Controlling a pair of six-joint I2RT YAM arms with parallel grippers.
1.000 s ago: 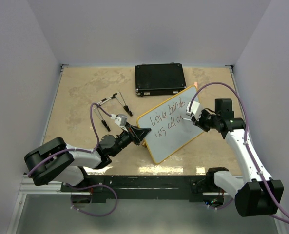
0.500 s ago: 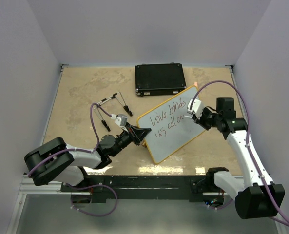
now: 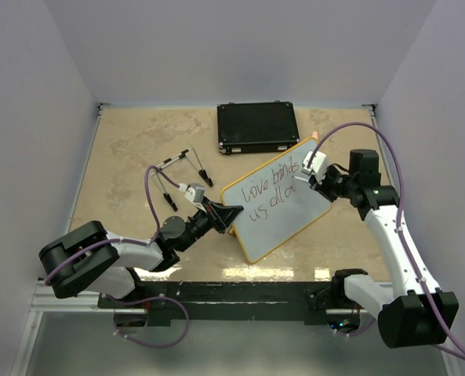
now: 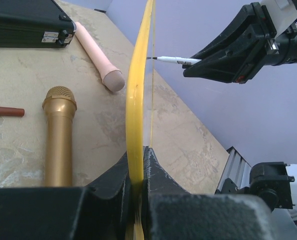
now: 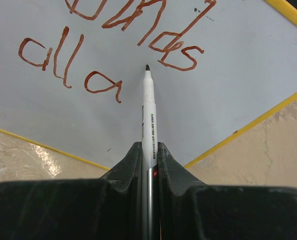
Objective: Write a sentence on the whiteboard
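The whiteboard point(image 3: 291, 215), yellow-framed, is tilted up off the table. My left gripper point(image 3: 230, 213) is shut on its left edge, and the left wrist view shows the yellow rim point(image 4: 138, 75) pinched in my left gripper point(image 4: 136, 152). The sentence point(image 3: 271, 188) runs in two slanted lines, "love binds" over "us all" plus one more loop. My right gripper point(image 3: 309, 182) is shut on a white marker point(image 5: 149, 115), whose tip points at the board face point(image 5: 228, 75) just under "binds". Whether the tip touches, I cannot tell. The marker point(image 4: 176, 60) points at the board roughly head-on.
A black case point(image 3: 257, 127) lies at the back of the table. A thin silver-and-black frame lies left of the board. Behind the board lie a gold microphone point(image 4: 58, 135), a pink one point(image 4: 98, 50) and a red-brown cap point(image 4: 5, 111).
My right gripper has moved a little up with the marker. The left gripper and the whiteboard have not moved.
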